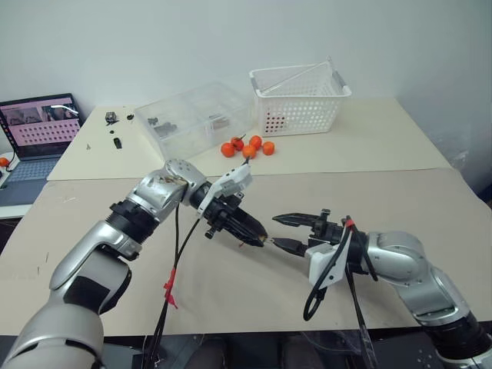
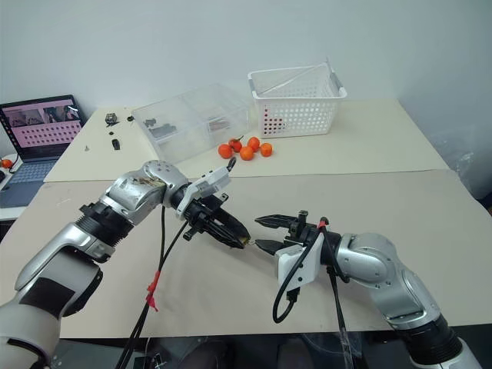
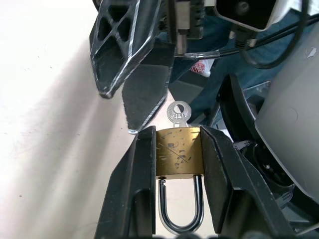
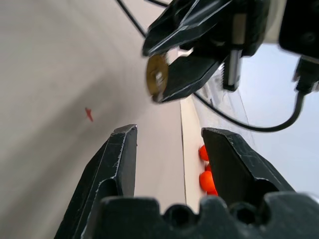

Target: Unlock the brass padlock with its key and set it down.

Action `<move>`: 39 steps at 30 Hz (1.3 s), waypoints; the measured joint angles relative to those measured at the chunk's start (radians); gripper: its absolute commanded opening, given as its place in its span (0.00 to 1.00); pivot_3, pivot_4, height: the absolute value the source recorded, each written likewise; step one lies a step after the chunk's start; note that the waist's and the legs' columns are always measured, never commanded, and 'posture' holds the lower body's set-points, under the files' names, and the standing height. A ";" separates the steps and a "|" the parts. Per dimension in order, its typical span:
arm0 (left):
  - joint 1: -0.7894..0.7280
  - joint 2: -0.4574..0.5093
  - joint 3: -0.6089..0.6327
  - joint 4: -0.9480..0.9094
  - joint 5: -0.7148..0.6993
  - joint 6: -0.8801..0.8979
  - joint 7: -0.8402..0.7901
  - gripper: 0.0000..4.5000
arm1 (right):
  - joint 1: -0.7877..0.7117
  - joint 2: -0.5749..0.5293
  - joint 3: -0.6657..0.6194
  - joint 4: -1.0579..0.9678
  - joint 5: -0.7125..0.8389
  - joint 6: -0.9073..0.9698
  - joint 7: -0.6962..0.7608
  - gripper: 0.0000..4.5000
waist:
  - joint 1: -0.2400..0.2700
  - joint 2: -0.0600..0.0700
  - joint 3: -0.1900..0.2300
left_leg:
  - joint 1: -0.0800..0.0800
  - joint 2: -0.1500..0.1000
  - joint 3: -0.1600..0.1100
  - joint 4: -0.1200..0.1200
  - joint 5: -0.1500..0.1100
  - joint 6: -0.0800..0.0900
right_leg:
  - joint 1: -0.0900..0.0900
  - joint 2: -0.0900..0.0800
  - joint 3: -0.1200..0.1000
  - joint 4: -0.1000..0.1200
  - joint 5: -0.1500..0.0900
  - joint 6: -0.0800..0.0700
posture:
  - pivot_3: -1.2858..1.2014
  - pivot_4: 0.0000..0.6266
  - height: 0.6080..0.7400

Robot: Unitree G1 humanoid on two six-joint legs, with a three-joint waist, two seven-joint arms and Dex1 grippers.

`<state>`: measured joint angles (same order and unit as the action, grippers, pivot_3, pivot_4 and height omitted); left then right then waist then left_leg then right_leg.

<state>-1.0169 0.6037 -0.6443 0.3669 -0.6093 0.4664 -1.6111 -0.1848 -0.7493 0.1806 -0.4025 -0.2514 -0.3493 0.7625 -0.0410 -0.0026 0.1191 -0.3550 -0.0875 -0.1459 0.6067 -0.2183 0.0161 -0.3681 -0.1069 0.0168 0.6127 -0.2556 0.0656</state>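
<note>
Head pair high over the table, downward; wrist cameras close, both on the brass padlock.

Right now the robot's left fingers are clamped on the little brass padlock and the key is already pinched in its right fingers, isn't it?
Not quite. The left fingers do clamp the brass padlock, but the key sticks out of the padlock; the right fingers stand open, holding nothing. The left wrist view shows it.

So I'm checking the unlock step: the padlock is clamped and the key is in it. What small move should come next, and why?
Probably ease the right gripper forward so its open fingers straddle the key, then close. The left gripper holds the brass padlock by its body, with the key head sticking out toward the right gripper, which is near but not yet on it.
</note>
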 measured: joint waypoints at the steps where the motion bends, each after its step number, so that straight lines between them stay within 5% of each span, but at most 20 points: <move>1: 0.000 0.000 -0.004 0.000 -0.003 -0.003 0.000 0.17 | 0.000 -0.003 0.000 0.004 0.000 0.000 0.000 0.57 | 0.000 0.000 0.000 | 0.000 0.000 0.000 0.000 0.000 0.000 | 0.000 0.000 0.000 0.000 0.000 0.000 | 0.52 0.24 1.00; 38: -0.078 -0.071 -0.057 0.116 -0.020 -0.098 0.000 0.17 | 0.000 0.008 -0.002 -0.115 0.046 0.127 0.023 0.57 | 0.002 0.000 0.000 | 0.000 0.000 0.001 0.001 0.000 0.000 | 0.000 0.000 0.000 0.000 0.000 0.000 | 0.52 0.24 1.00; 39: -0.078 -0.072 -0.057 0.118 -0.020 -0.098 0.000 0.17 | 0.000 0.008 -0.002 -0.117 0.051 0.131 0.023 0.52 | 0.002 0.000 0.000 | 0.000 0.000 0.001 0.001 0.000 0.000 | 0.000 0.000 0.000 0.000 0.000 0.000 | 0.52 0.24 1.00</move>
<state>-1.0953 0.5313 -0.7018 0.4846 -0.6297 0.3680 -1.6108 -0.1844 -0.7410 0.1790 -0.5199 -0.2006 -0.2184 0.7854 -0.0387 -0.0030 0.1193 -0.3554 -0.0875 -0.1447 0.6073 -0.2185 0.0165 -0.3680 -0.1067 0.0168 0.6125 -0.2557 0.0658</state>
